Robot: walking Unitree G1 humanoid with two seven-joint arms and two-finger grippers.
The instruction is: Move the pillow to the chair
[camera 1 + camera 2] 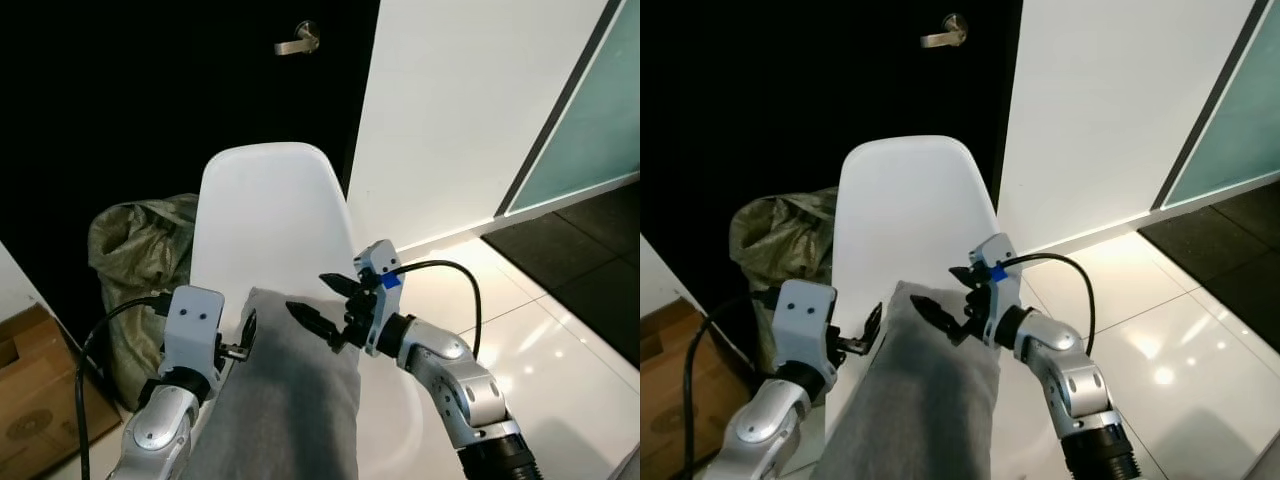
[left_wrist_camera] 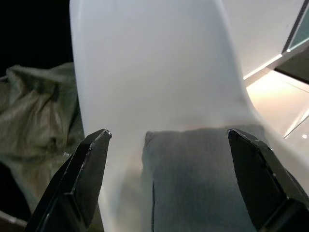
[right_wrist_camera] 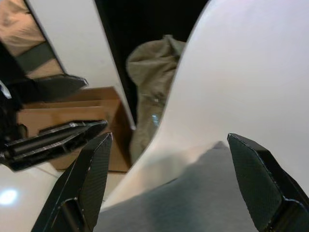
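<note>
We look down on the grey fabric pillow [image 1: 285, 390], lying lengthwise on the seat of the white moulded plastic chair [image 1: 268, 215], its far short edge close to the foot of the chair's backrest. Our left gripper [image 1: 247, 338] sits just beside the pillow's left long edge, near the far corner, and in the left wrist view its two black fingers [image 2: 79, 176] stand wide apart, with the pillow's far end between them and not gripped. Our right gripper [image 1: 322, 300] hangs over the pillow's far right corner, its fingers also spread wide, nothing between them; whether the lower fingertip touches the fabric, we cannot tell.

Now the edges. The pillow's right long edge runs well inside the seat, with bare white seat showing to its right. On the left the pillow runs close to the seat's rim. Beyond that rim sits a crumpled olive-green sack [image 1: 135, 250], and nearer us a brown cardboard box [image 1: 35, 400]. Behind the chair stands a black door with a metal lever handle [image 1: 299, 41]. To the right lies glossy white tiled floor [image 1: 540, 340].
</note>
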